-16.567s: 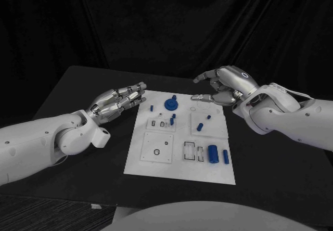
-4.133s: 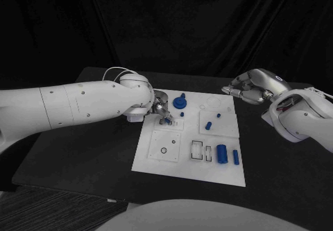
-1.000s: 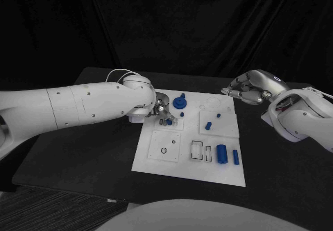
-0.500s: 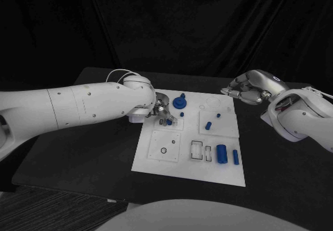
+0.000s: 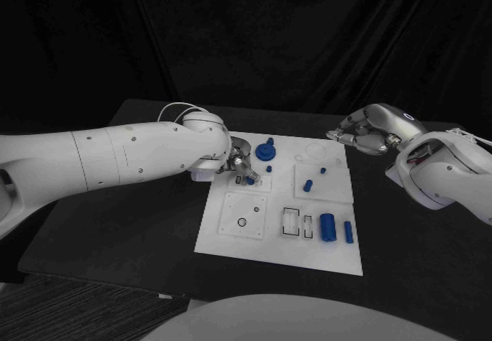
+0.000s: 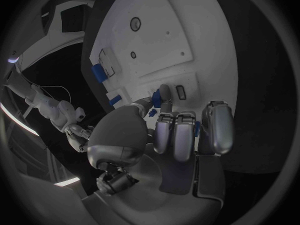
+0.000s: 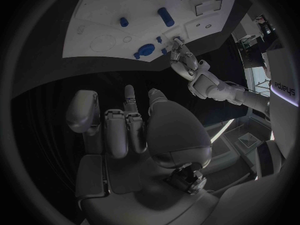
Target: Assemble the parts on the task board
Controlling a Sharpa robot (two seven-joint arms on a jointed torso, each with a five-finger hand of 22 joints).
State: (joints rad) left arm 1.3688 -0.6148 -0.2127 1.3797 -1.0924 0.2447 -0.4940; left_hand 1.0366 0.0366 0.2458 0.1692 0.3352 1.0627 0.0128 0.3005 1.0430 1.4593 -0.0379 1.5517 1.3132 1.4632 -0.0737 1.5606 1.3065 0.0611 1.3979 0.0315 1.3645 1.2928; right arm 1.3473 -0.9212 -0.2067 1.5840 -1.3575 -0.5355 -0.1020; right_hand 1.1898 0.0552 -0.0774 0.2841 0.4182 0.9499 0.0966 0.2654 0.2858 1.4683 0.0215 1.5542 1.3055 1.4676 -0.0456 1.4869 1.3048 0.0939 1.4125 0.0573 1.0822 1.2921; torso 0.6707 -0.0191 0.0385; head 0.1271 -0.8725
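Left robot hand (image 5: 238, 162), silver and metallic, lowered over the upper-left corner of the task board (image 5: 257, 238); fingertips pinching a small blue part (image 6: 156, 99) at a slotted block, other fingers curled. Right robot hand (image 5: 361, 135), same silver finish, raised off the board's 1 o'clock corner above the black desk (image 5: 123, 213), fingers curled in, nothing held. Task board: flat white rectangular plate at desk centre. Round blue knob (image 5: 266, 150) near 12 o'clock, just beside the left robot hand. Small blue pegs (image 5: 308, 185) right of centre. Large blue cylinder (image 5: 328, 226) and slimmer blue pin (image 5: 348, 232) toward 4 o'clock. No legible writing on the board.
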